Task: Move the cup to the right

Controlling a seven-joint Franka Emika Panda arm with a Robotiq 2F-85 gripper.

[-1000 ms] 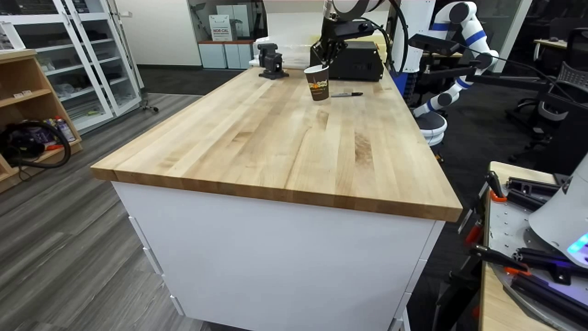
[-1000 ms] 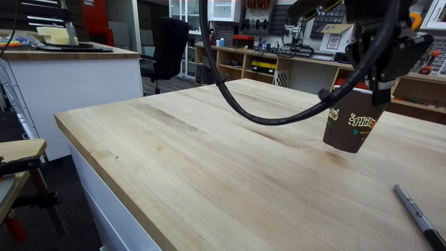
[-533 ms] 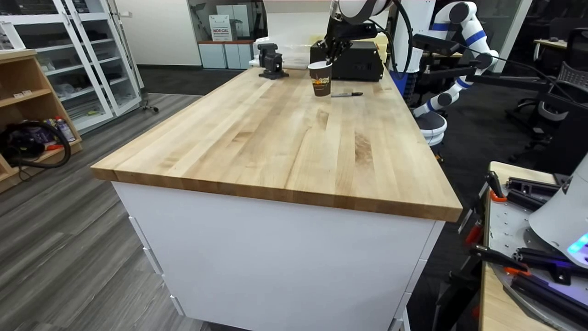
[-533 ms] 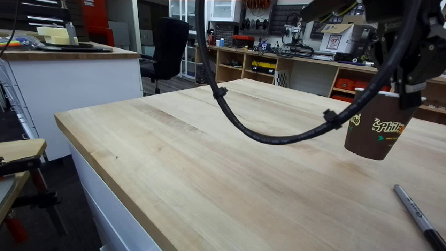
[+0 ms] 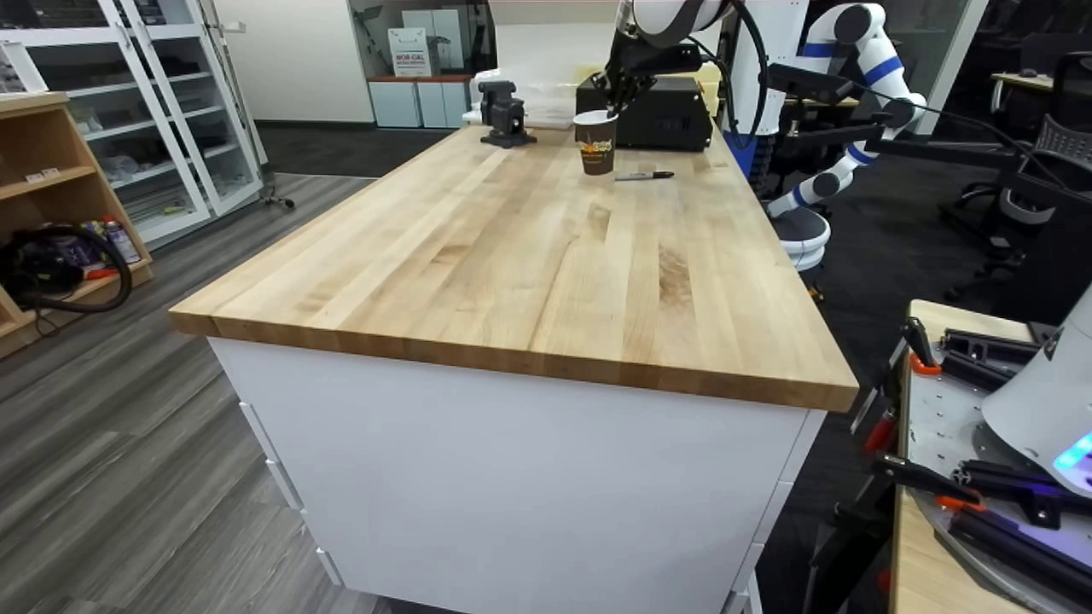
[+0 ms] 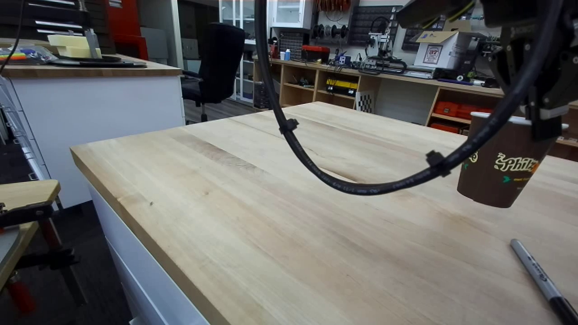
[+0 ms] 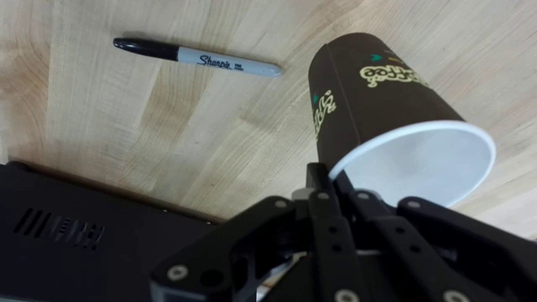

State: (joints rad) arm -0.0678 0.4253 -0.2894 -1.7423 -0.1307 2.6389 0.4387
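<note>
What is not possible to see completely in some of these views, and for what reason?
In the wrist view: black box, cut off at left and bottom edges.
In an exterior view: marker, cut off at the lower right corner.
In an exterior view: left lettering on the cup, partly behind the cable.

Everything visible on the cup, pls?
The cup is tapered and dark brown, apparently paper, with white rim and interior, a side seam and pale "Coffee" lettering. The claw grips its wall at the rim. It looks tilted and clear of the tabletop, near the marker; its inner bottom is hidden.
</note>
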